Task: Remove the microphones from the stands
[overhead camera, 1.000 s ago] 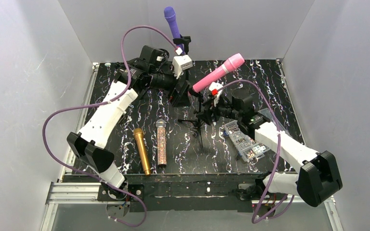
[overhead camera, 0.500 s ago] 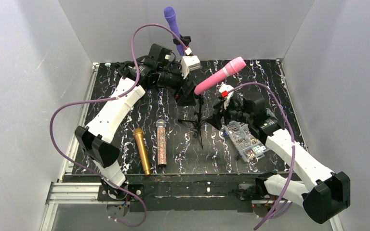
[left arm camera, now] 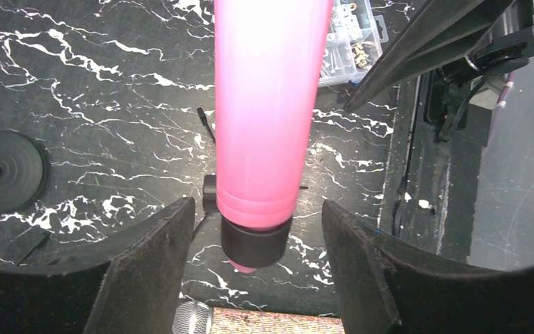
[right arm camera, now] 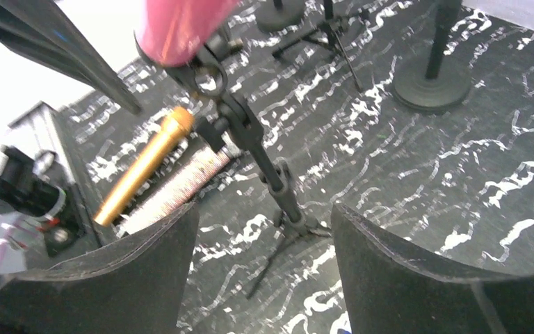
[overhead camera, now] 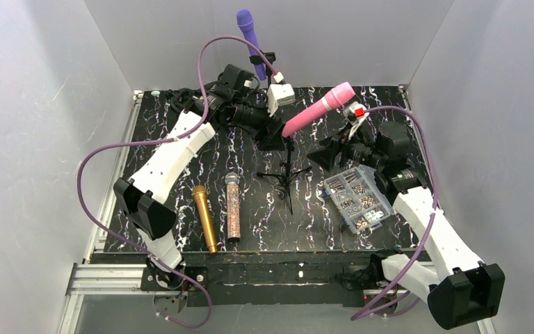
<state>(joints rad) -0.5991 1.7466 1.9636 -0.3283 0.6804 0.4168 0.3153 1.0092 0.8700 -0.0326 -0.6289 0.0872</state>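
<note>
Gold metallic microphone (overhead camera: 205, 217) lies flat left of the black tripod stand (overhead camera: 288, 170); right gripper (right arm camera: 264, 209), jaws apart and empty, hangs right of the stand; pink cylindrical microphone (overhead camera: 318, 110) sits tilted in the stand's clip; left gripper (left arm camera: 257, 216), jaws spread, straddles its lower end, not touching.

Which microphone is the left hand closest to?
The pink microphone on the tripod stand: the left hand is open around its end. The purple one stands behind; the gold one and glittery one lie flat.
</note>
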